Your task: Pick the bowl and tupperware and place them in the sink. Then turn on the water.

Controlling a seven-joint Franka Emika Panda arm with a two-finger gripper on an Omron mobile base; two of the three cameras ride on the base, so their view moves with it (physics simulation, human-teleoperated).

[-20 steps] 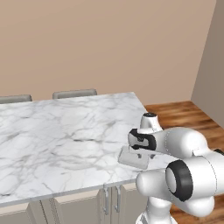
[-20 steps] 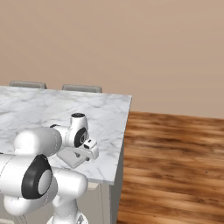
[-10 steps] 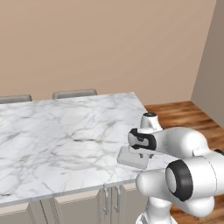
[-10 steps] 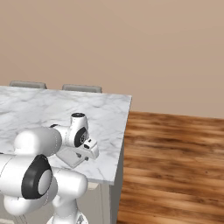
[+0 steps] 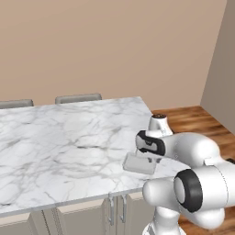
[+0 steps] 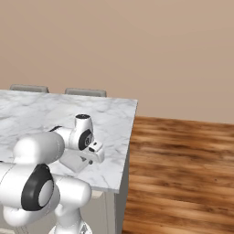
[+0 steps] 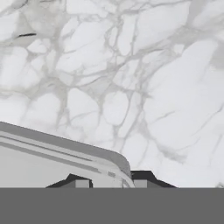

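Hand (image 7: 111,183) narrower than a moment ago, pinching the tupperware (image 5: 139,163) rim at the frame's bottom on the tabletop (image 5: 64,142); lift looks next.

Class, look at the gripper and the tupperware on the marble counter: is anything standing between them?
Nothing visible does. The gripper is right at the tupperware, with the container's rim between its fingertips in the hand view; around it is only bare marble counter.

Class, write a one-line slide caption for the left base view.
Robot arm reaches down over the tupperware lying near the marble counter's front edge.
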